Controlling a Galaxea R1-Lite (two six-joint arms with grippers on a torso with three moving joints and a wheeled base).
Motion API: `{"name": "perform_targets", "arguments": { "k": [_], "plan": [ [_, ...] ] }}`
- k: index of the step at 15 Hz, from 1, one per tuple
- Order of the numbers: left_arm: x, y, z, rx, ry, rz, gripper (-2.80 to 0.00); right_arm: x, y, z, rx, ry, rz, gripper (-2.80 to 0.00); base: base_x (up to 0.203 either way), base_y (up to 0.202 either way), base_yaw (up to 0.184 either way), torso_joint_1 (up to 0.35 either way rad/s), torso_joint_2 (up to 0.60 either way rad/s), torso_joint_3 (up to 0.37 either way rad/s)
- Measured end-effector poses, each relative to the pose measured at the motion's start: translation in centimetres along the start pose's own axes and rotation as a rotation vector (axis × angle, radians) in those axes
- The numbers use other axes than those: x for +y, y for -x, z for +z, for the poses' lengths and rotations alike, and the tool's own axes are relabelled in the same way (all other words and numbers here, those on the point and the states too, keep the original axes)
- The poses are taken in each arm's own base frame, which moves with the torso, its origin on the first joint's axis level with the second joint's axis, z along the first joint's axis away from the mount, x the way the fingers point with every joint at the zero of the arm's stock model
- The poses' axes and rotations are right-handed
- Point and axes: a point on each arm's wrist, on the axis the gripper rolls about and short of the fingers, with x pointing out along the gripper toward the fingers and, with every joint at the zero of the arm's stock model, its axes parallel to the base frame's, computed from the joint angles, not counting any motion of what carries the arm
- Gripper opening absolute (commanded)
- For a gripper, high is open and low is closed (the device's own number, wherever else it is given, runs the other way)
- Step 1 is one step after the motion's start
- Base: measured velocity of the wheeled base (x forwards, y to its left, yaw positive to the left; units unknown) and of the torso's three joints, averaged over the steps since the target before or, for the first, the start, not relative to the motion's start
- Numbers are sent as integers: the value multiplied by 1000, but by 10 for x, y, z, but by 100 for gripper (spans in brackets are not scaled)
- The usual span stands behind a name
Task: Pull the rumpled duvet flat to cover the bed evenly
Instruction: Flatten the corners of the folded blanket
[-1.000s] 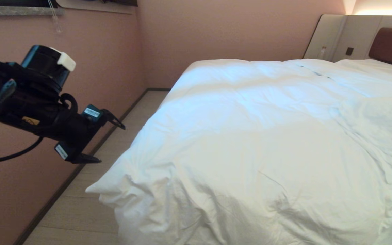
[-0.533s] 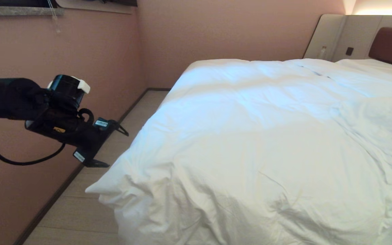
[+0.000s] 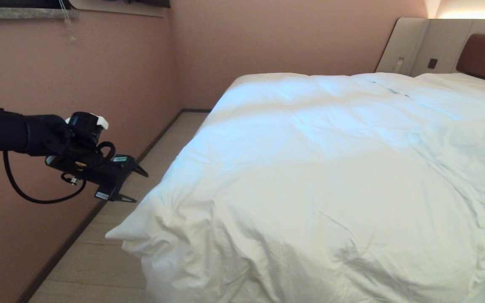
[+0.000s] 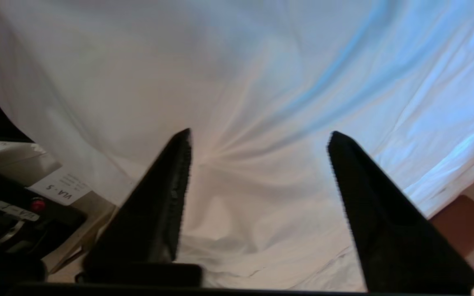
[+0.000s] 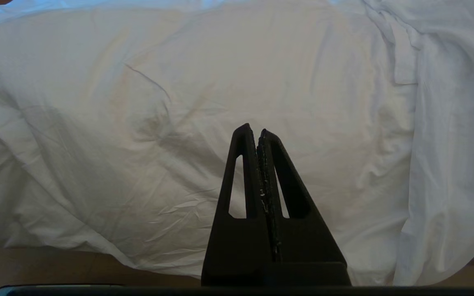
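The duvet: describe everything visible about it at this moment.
The duvet is a thick, puffy white quilt in a plain, cotton-looking cover. It lies spread over most of the bed, smoother toward the headboard, creased and rumpled at the near end and on the robot's right. Its near-left corner juts out past the bed's edge over the floor. The left end effector hangs open beside that edge, not touching it in the head view.

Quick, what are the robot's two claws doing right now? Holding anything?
Left claw: open, empty, hanging beside the duvet near its corner.
Right claw: closed, holding nothing, parked pointing at the duvet.
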Motion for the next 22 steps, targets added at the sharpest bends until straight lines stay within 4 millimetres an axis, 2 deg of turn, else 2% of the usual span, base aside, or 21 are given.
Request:
{"name": "perform_targets", "arguments": {
  "k": [7, 11, 19, 22],
  "plan": [
    [1, -40, 19, 9, 110, 101, -280, 0, 0, 0, 1, 0, 0, -280, 0, 0, 0, 0, 0, 0],
    [-10, -46, 23, -66, 88, 104, -280, 0, 0, 0, 0, 0, 0, -280, 0, 0, 0, 0, 0, 0],
    [-16, -62, 10, -41, 41, 108, -280, 0, 0, 0, 0, 0, 0, -280, 0, 0, 0, 0, 0, 0],
    [-7, -70, -1, -11, -5, 202, -280, 0, 0, 0, 0, 0, 0, -280, 0, 0, 0, 0, 0, 0]
  ]
}}
